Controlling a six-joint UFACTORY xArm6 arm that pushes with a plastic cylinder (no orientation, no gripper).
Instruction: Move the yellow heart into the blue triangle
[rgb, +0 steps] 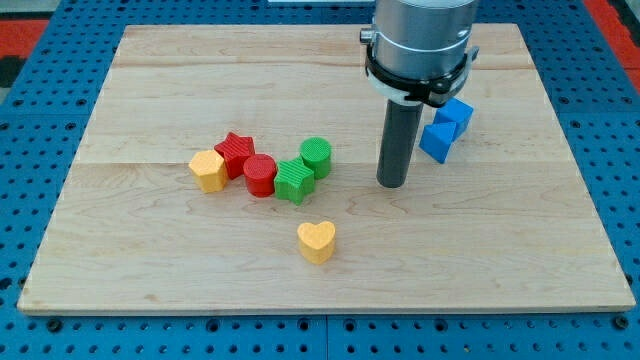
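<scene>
Yellow heart (316, 241) well apart from blue triangle (437, 140)

1. The arm (418, 40) comes down from the view's top, right of centre.
2. Its dark rod (397, 140) stands upright.
3. My tip (392, 185) rests on the board.

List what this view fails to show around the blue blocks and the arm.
- Upper blue block: its lower left part is hidden behind the lower blue block; shape unclear.
- Lower blue block: shape uncertain from this angle.
- Arm above the grey housing: cut off by the view's top.
- My tip: shows, left of both blue blocks.
</scene>
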